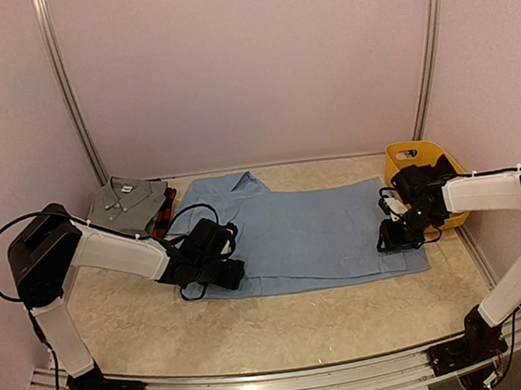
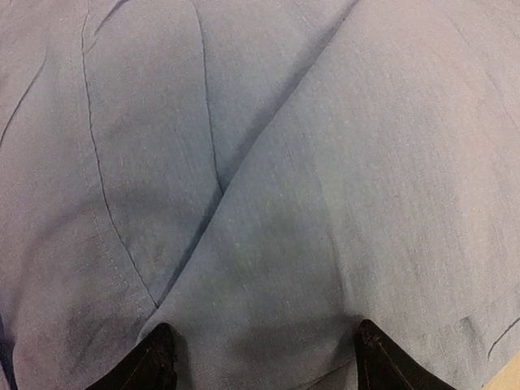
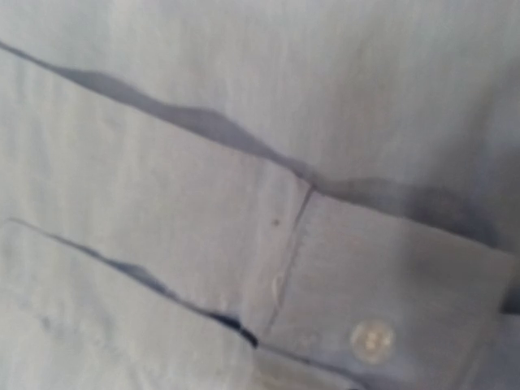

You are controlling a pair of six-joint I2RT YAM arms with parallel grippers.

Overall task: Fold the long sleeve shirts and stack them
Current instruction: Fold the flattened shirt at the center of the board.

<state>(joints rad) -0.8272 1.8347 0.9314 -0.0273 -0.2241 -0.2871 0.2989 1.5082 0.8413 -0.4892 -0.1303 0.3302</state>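
A light blue long sleeve shirt lies spread flat across the middle of the table, its collar toward the back left. Behind it on the left a folded grey shirt rests on a red-and-black plaid one. My left gripper sits low over the blue shirt's left part; its fingertips stand wide apart on the cloth, open. My right gripper hovers at the shirt's right end. Its fingers do not show in the right wrist view, which is filled by a buttoned sleeve cuff.
A yellow plastic basket stands at the back right, just behind my right wrist. Pale walls and two metal rails close in the back and sides. The beige table top runs along the front of the shirt.
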